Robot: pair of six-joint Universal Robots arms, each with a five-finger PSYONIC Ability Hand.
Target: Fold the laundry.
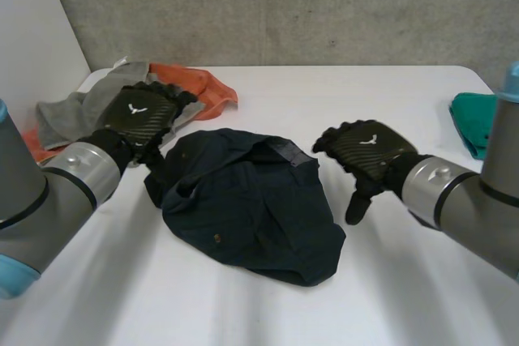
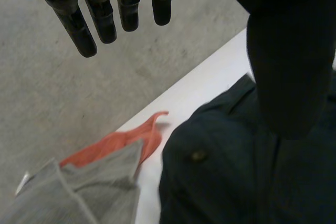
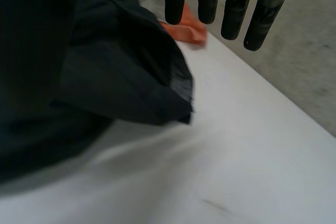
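A dark navy garment [image 1: 251, 200] lies crumpled in the middle of the white table [image 1: 405, 297]. My left hand [image 1: 139, 115] hovers over its far left corner, fingers [image 2: 79, 30] straight and empty, with the dark cloth [image 2: 226, 177] spread below the palm. My right hand [image 1: 366, 147] hangs just off the garment's right edge, apart from it. In the right wrist view its fingers [image 3: 260, 19] are straight with nothing between them, and the garment's folded edge [image 3: 121, 77] lies beside the palm.
An orange cloth [image 1: 207, 83] and a grey cloth [image 1: 73, 111] lie bunched at the table's far left, just beyond my left hand. A teal cloth [image 1: 474, 123] sits at the right edge. A concrete wall stands behind the table.
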